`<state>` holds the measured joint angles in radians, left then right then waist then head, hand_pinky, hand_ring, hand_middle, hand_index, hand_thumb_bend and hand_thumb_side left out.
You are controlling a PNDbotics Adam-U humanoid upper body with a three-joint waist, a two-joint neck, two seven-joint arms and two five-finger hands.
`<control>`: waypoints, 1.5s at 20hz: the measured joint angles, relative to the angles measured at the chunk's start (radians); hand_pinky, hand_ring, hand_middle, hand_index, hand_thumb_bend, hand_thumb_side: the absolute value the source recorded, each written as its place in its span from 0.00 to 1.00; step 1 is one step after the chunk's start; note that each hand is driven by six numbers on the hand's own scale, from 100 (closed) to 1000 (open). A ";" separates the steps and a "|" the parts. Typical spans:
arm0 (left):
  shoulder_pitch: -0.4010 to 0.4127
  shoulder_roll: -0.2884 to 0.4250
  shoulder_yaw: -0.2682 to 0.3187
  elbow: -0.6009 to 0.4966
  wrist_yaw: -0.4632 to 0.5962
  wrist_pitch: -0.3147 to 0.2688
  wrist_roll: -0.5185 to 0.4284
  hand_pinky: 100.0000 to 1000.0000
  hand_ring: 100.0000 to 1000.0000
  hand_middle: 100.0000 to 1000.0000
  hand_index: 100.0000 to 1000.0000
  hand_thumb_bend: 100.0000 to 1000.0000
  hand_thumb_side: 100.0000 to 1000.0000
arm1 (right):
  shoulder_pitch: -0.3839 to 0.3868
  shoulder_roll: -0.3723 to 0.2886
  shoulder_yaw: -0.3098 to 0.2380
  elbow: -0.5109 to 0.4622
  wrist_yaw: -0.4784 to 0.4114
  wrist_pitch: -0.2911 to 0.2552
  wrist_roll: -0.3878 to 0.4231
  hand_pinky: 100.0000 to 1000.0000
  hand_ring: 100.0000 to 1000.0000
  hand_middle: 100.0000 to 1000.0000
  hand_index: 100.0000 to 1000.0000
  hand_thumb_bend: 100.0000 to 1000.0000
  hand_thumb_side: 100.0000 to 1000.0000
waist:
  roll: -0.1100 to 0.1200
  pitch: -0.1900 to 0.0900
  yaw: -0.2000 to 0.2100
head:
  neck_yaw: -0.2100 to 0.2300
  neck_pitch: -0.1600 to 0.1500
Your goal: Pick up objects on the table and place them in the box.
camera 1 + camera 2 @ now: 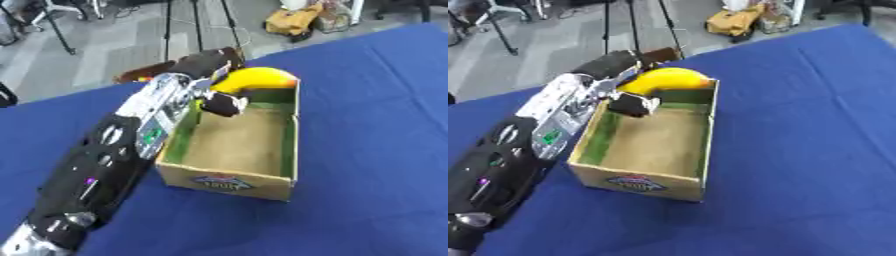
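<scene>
My left hand (210, 75) reaches over the far end of an open cardboard box (232, 182) and is shut on a yellow banana (254, 78). The banana hangs above the box's far rim, its free end pointing right. The box has green inner walls, a bare brown floor and a printed label on its near wall. Inside the box I see nothing. My black and silver left arm (527, 145) runs from the lower left corner up along the box's left side. My right hand shows in neither view.
The box stands on a blue tablecloth (376, 125) that covers the table. Past the far table edge there is grey floor with black stand legs (61, 35) and a yellow-brown bag (293, 21).
</scene>
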<state>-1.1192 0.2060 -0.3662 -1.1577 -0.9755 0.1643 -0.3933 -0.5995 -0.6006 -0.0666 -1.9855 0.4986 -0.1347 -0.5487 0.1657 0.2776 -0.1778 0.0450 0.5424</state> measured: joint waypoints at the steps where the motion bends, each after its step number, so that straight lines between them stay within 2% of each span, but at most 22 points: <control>1: 0.003 -0.009 0.000 0.007 -0.018 0.002 0.010 0.16 0.49 0.64 0.75 0.00 0.36 | -0.001 0.000 0.000 0.000 0.000 0.000 0.000 0.69 0.83 0.79 0.90 0.00 1.00 | 0.000 0.001 -0.001 | 0.002 0.000; 6: 0.012 -0.038 -0.003 0.042 -0.068 0.004 0.044 0.20 0.52 0.67 0.77 0.00 0.38 | -0.008 0.002 0.000 0.000 -0.003 -0.001 -0.001 0.69 0.83 0.79 0.90 0.00 1.00 | 0.000 0.006 -0.006 | 0.007 -0.004; 10: 0.017 -0.040 -0.006 0.059 -0.087 0.002 0.044 0.28 0.58 0.70 0.79 0.00 0.38 | -0.008 0.005 0.000 0.000 -0.003 -0.002 -0.001 0.69 0.83 0.79 0.90 0.00 1.00 | 0.000 0.006 -0.006 | 0.008 -0.004; 20: 0.042 -0.062 -0.018 0.099 -0.111 -0.019 0.020 0.30 0.59 0.70 0.79 0.00 0.40 | -0.008 0.007 0.000 0.000 -0.004 -0.002 -0.001 0.69 0.83 0.79 0.90 0.00 1.00 | 0.000 0.012 -0.010 | 0.010 -0.008; 25: 0.049 -0.074 -0.019 0.120 -0.121 -0.026 0.018 0.34 0.63 0.72 0.80 0.00 0.40 | -0.008 0.007 0.000 0.000 -0.004 -0.002 -0.002 0.69 0.83 0.79 0.90 0.00 1.00 | 0.000 0.013 -0.013 | 0.011 -0.009; 26: 0.050 -0.074 -0.019 0.122 -0.123 -0.027 0.018 0.37 0.65 0.73 0.81 0.00 0.40 | -0.008 0.007 0.000 0.000 -0.004 -0.002 -0.002 0.69 0.83 0.79 0.90 0.00 1.00 | 0.001 0.013 -0.013 | 0.011 -0.009; 27: 0.052 -0.074 -0.019 0.125 -0.125 -0.028 0.016 0.44 0.70 0.76 0.83 0.00 0.40 | -0.008 0.007 0.000 0.000 -0.004 -0.002 -0.002 0.69 0.83 0.79 0.90 0.00 1.00 | 0.001 0.013 -0.013 | 0.011 -0.009; 29: 0.053 -0.074 -0.019 0.129 -0.127 -0.031 0.010 0.62 0.81 0.80 0.87 0.00 0.41 | -0.008 0.007 0.000 0.000 -0.004 -0.002 -0.002 0.69 0.83 0.79 0.90 0.00 1.00 | 0.001 0.013 -0.013 | 0.011 -0.009; 30: 0.053 -0.074 -0.021 0.131 -0.131 -0.033 0.004 0.79 0.89 0.84 0.91 0.00 0.43 | -0.008 0.007 0.000 0.000 -0.004 -0.002 -0.002 0.69 0.83 0.79 0.90 0.00 1.00 | 0.001 0.013 -0.013 | 0.011 -0.009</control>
<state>-1.0659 0.1318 -0.3872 -1.0271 -1.1062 0.1313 -0.3890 -0.6073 -0.5934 -0.0666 -1.9855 0.4942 -0.1367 -0.5504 0.1671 0.2902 -0.1903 0.0564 0.5333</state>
